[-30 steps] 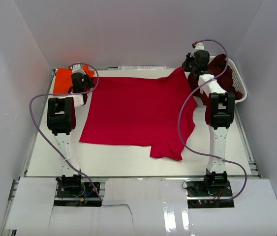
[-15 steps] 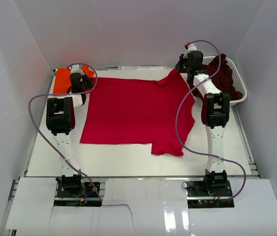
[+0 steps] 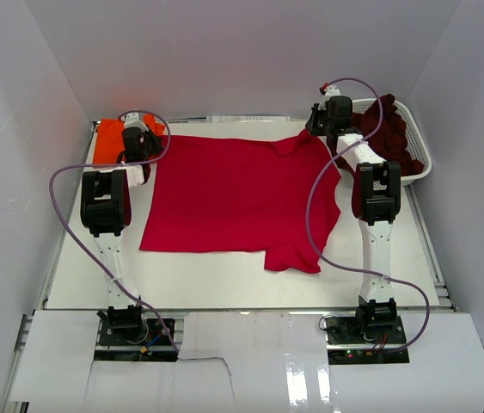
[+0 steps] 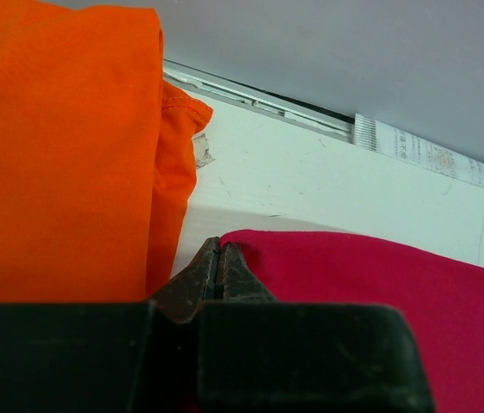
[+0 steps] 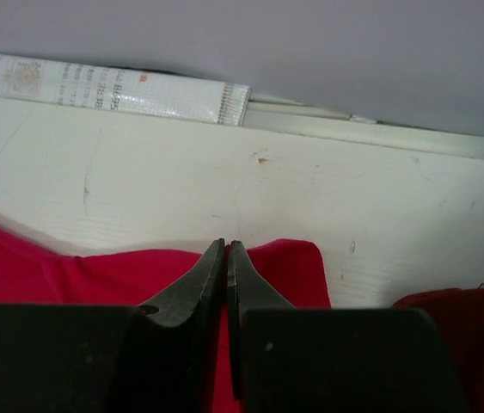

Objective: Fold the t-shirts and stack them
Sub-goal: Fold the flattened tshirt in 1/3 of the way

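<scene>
Slippage is threatening while left claw (image 4: 218,248) and right claw (image 5: 226,247), both clenched, are pinching only thin far corners of red shirt (image 3: 233,194), and uneven pulling is risking a dropped corner.

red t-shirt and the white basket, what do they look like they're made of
Red t-shirt: looks like thin, soft knit cloth with a matte finish, perhaps cotton or a blend. It lies limp on the table with shallow ripples and no shine.
Basket: probably moulded plastic, smooth and white. It has a rigid rim and an open lattice wall.
</scene>
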Robot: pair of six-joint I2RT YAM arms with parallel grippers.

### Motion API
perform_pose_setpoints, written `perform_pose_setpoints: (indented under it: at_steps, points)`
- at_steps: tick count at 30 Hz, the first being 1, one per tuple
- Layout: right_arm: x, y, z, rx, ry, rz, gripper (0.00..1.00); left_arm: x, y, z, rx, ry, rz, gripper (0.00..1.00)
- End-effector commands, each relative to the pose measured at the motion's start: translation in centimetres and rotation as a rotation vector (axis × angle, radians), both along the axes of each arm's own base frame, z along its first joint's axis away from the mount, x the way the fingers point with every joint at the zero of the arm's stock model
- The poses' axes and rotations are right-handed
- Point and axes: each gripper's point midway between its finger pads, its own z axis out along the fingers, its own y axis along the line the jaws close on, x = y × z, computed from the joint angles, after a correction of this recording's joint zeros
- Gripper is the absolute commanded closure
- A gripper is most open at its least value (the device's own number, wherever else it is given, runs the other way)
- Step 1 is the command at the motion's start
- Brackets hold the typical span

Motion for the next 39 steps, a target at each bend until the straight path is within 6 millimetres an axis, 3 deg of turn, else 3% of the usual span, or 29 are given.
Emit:
perform_pose_setpoints:
  at_steps: [1, 3, 7, 21, 39]
  points:
    - [-0.8, 0.5, 6.1, -0.006, -0.097, 0.031, 0.92, 0.7, -0.6, 3.6, 0.003, -0.080, -0.027, 1.00]
    - [-1.3, 0.5, 5.8, -0.009, -0.087, 0.035, 0.92, 0.4, -0.5, 3.9, 0.001, -0.082, -0.023, 1.00]
    - [-2.2, 0.4, 7.1, -0.015, -0.100, 0.039, 0.92, 0.2, -0.6, 4.2, 0.013, -0.086, -0.026, 1.00]
    - [-5.0, 0.0, 9.3, -0.016, -0.090, 0.041, 0.92, -1.3, -0.1, 3.6, 0.010, -0.050, 0.008, 1.00]
    - [-8.5, -0.6, 9.9, -0.018, -0.068, 0.031, 0.92, -1.4, -1.0, 7.5, 0.034, -0.076, -0.035, 1.00]
